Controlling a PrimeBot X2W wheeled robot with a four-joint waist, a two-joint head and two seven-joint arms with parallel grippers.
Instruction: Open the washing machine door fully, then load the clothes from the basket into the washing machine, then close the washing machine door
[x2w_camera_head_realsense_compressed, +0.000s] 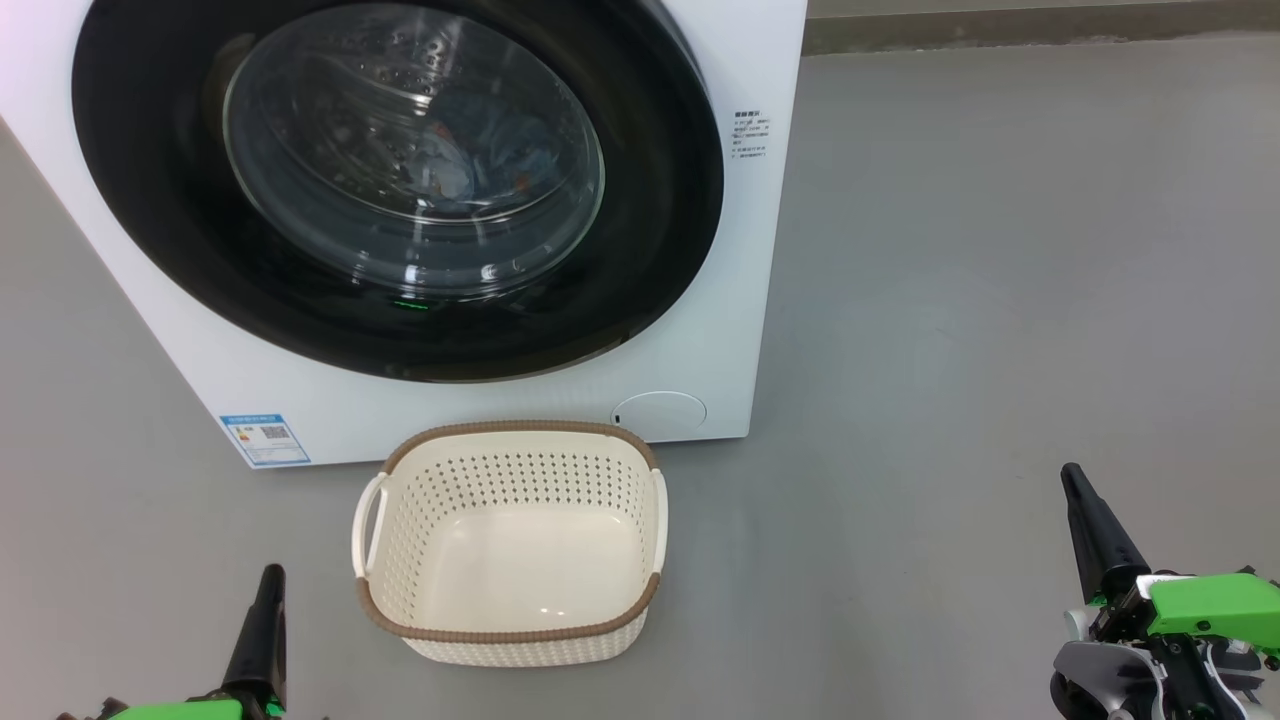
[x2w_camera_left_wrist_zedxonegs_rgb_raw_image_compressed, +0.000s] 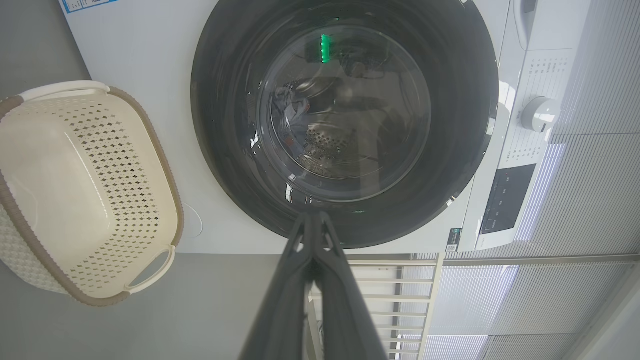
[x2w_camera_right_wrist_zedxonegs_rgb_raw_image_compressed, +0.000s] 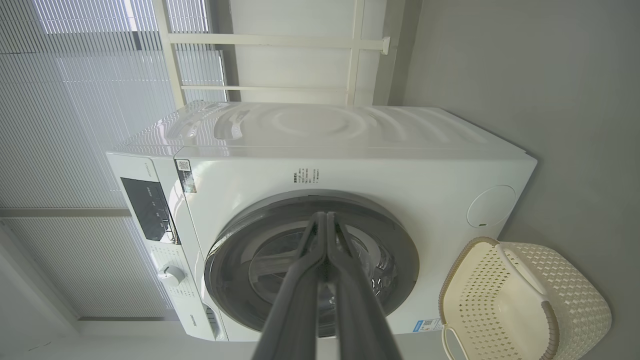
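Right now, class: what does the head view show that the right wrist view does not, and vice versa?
Head view alone of the two: the clothes behind the glass and the left tool, shut. Right wrist view alone of the two: the top of the washing machine, control panel, dial and blinds. Both: the washing machine door, closed, the empty basket and the shut right tool.

Glossy black door rim (x2w_camera_head_realsense_compressed: 150, 200), perforated plastic basket (x2w_camera_head_realsense_compressed: 510, 470).

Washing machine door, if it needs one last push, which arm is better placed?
Left, probably. The left tool sits before the round, glossy black-rimmed glass door, and its wrist view faces it squarely. The right tool hangs beyond the side of the white washing machine, over grey floor.
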